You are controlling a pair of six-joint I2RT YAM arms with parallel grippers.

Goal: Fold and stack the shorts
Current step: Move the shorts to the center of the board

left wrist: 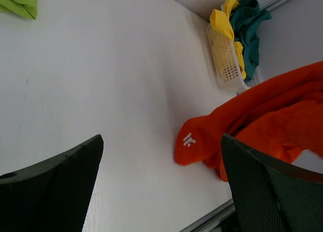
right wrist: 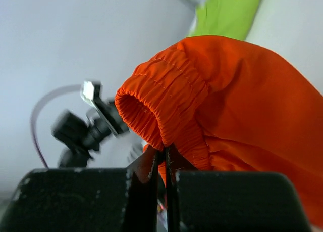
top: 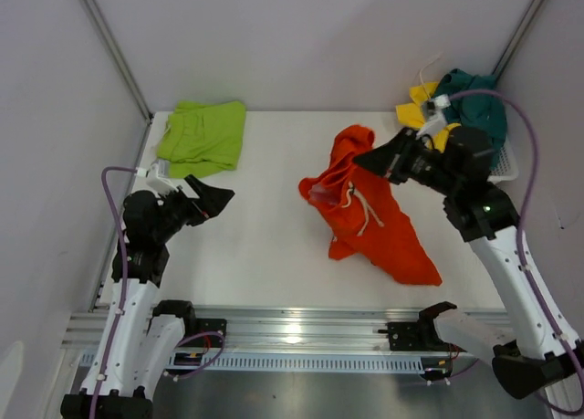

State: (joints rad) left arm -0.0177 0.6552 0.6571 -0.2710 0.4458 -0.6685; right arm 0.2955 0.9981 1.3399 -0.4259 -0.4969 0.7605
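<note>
Risk is slight at the left, where the lime green soft cloth shorts [top: 203, 138] lie flat just beyond the left gripper [top: 212, 200], whose jaws stand wide apart with nothing between them. To that hand's right, the orange cloth shorts [top: 383, 227] hang in a bunched heap, part lifted and part trailing on the white table [top: 265, 255], with the white drawstring [top: 365, 209] dangling loose. The right gripper [right wrist: 164, 158] is pinched tight on a thin bit of the elastic waistband, and so small a bite looks likely to slip if the cloth drags. A twisted spread would spoil the fold, and the drawstring could snag. Behind the right hand, the white plastic mesh basket [top: 505, 168] holds yellow shorts [top: 418, 99] and dark teal shorts [top: 474, 109]; a wide swing might knock it.
</note>
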